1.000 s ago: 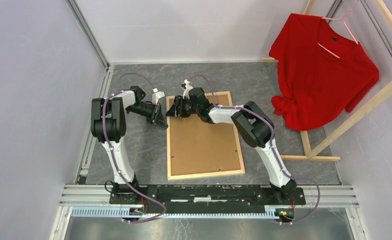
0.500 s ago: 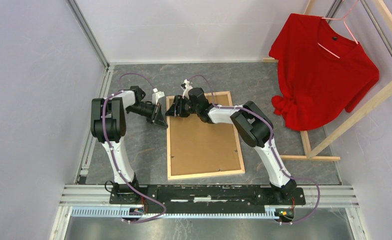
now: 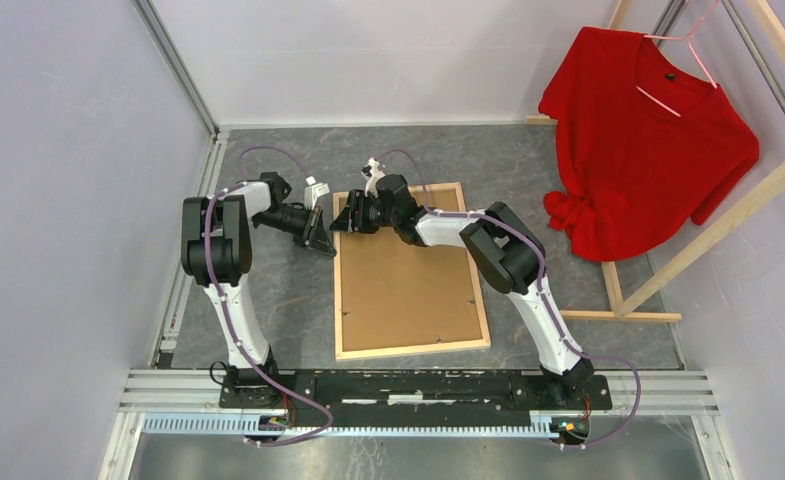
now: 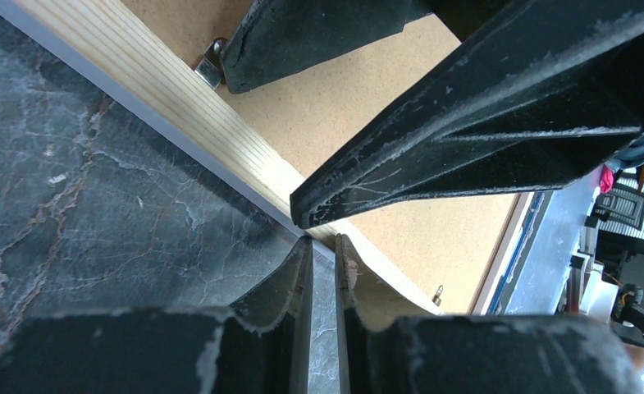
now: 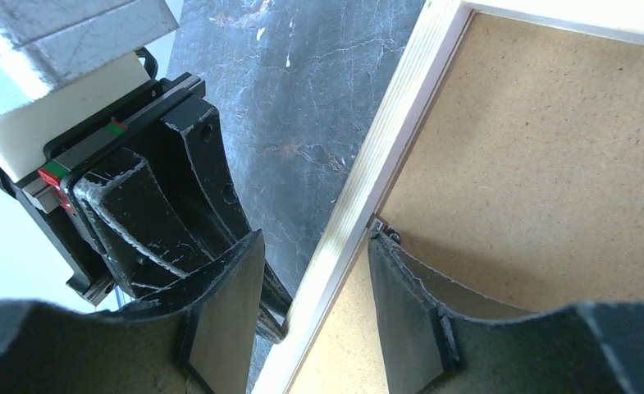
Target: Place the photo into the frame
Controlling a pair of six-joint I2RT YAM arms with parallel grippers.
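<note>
The frame (image 3: 337,290) lies face down on the dark floor, its bare wood rails around a brown hardboard backing (image 3: 408,285). The photo is not in view. My left gripper (image 3: 320,240) is shut to a thin slit, empty, with its tips (image 4: 324,240) at the outer edge of the frame's left rail (image 4: 162,90). My right gripper (image 3: 340,217) is open near the top-left corner. Its jaws (image 5: 314,242) straddle the left rail (image 5: 392,139), one finger outside the rail and the other on the backing (image 5: 532,164) beside a small metal tab (image 5: 381,226).
A bare-wood clothes rack (image 3: 728,220) with a red shirt (image 3: 648,140) on a hanger stands at the right, its foot close to the frame's right side. Pale walls close in the left and back. A metal rail (image 3: 418,385) carries the arm bases.
My right gripper has crept slightly left across the frame's left rail. My left gripper and the frame have not visibly moved.
</note>
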